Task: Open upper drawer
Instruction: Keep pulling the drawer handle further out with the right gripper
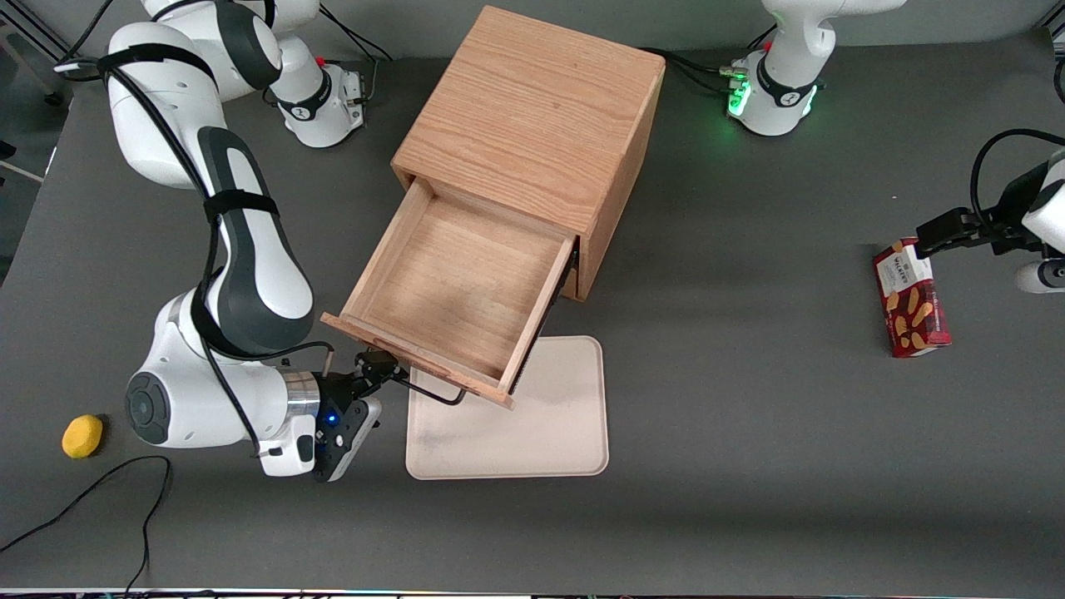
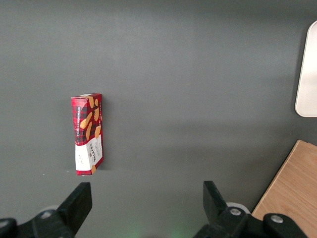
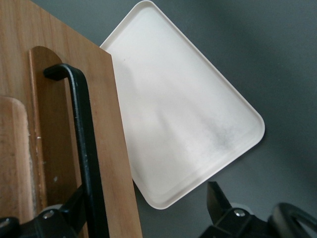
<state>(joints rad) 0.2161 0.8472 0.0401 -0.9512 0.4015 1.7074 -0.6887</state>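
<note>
Right arm's gripper (image 1: 384, 372) sits at the black bar handle (image 3: 85, 144) of the upper drawer (image 1: 453, 291), fingers spread, the bar running past 1 finger (image 3: 74, 210). That drawer stands pulled well out of the oak cabinet (image 1: 532, 125), its front overhanging a cream tray (image 1: 532, 433).

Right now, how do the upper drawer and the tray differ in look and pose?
The upper drawer is oak wood with deep walls; the tray is cream and shallow. The drawer stands pulled out of the cabinet, while the tray lies flat on the table, partly under the drawer's front. Both are rectangular and hold nothing. The open pincer sits at the drawer's black handle.
</note>
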